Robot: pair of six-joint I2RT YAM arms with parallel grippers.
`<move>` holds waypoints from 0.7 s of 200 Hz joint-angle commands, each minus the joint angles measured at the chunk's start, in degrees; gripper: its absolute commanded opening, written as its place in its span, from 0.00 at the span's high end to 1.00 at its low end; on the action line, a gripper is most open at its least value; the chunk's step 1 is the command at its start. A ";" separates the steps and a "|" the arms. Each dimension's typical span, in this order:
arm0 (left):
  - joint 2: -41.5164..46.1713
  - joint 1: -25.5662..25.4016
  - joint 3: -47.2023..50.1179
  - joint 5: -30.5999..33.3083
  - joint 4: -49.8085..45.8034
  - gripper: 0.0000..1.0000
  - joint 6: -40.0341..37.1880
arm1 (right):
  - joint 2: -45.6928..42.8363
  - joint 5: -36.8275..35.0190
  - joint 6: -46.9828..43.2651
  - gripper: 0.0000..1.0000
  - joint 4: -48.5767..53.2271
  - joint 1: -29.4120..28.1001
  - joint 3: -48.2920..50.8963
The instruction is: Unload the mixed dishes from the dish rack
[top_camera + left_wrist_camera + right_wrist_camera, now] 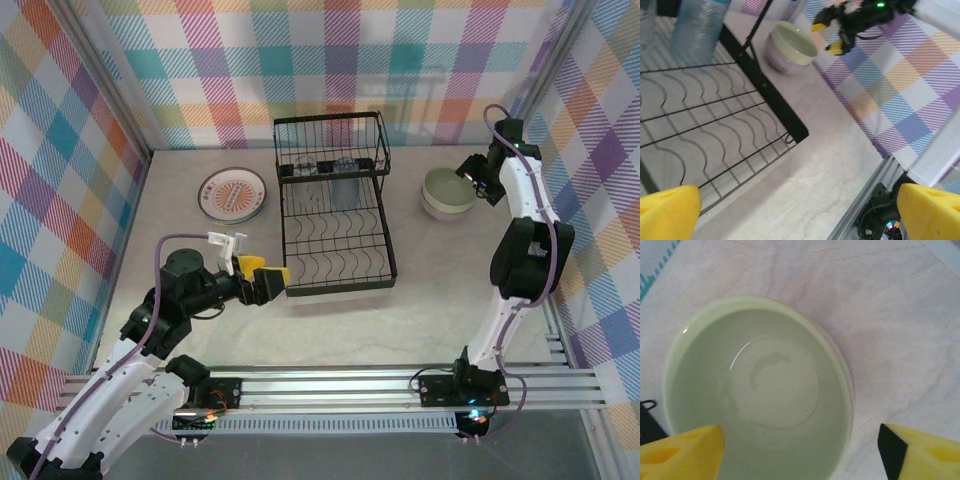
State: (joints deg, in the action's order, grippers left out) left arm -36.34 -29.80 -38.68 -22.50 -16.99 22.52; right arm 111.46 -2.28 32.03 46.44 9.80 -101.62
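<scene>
Two glasses (343, 183) stand in the rack's (335, 250) raised basket, so unloading isn't done; the plate (232, 193) and stacked bowls (447, 192) sit on the table (420, 320) on either side of it. Your right gripper (800, 455) hangs above the bowls, jaws spread and holding nothing. Your left gripper (262, 280), spread wide, faces the rack's near corner.

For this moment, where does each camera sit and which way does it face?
Top external: above and behind the bases, looking down on the table, the dish rack, both arms, the left end effector and the right end effector.
Left wrist: on the left arm, looking across the rack toward the green bowl; its own yellow fingers at the bottom corners.
Right wrist: above the bowl, looking straight down into it; its own yellow fingers at the bottom corners.
Shared: left wrist and top external both show rack, bowl and right end effector.
</scene>
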 commanded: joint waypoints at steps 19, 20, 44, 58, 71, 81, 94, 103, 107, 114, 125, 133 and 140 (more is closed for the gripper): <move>-3.89 0.62 -5.28 7.23 -9.90 0.00 5.98 | -12.03 2.98 1.05 0.09 -6.97 0.16 11.01; -3.95 0.58 -5.32 7.22 -10.03 0.00 6.01 | -12.35 3.03 1.03 0.09 -7.15 0.14 11.31; -4.36 0.62 -4.90 8.38 -13.05 0.00 7.10 | -20.02 3.58 0.56 0.03 -10.63 -0.34 18.89; -4.22 0.62 -4.81 13.50 -16.32 0.00 10.80 | -24.30 3.78 0.21 0.01 -11.72 -0.65 22.80; -4.97 0.62 -5.46 13.64 -19.15 0.00 11.16 | -29.35 4.41 0.11 0.01 -13.71 -1.05 27.66; -5.46 0.62 -5.81 12.80 -20.30 0.00 12.23 | -32.99 5.05 0.15 0.01 -14.97 -1.27 31.07; -4.68 0.65 -4.77 10.58 -18.47 0.00 14.01 | -37.87 5.58 0.44 0.01 -15.82 -1.91 34.89; -3.09 0.71 -2.80 8.78 -15.33 0.00 14.59 | -41.38 5.95 0.50 0.01 -16.82 -2.59 37.81; -2.33 0.64 -1.96 8.24 -14.17 0.00 14.73 | -42.80 6.10 0.44 0.01 -17.38 -3.07 39.01; -1.54 0.69 -1.10 8.36 -13.43 0.00 14.74 | -45.32 6.11 0.13 0.01 -17.71 -3.89 40.68; -1.65 0.71 -1.04 10.44 -14.63 0.00 14.65 | -48.55 5.89 -0.17 0.01 -17.27 -5.11 42.37; -2.65 0.71 -1.42 11.95 -16.38 0.00 14.20 | -51.16 5.77 -0.44 0.01 -17.56 -6.30 43.87; -4.21 0.71 -1.88 12.98 -17.93 0.00 13.33 | -54.06 5.76 -0.46 0.01 -18.31 -7.27 45.64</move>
State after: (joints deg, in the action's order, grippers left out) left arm -38.89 -29.74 -40.60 -12.08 -32.93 35.46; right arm 64.20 2.37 32.47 31.81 5.19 -59.64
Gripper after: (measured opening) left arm 0.996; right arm 0.987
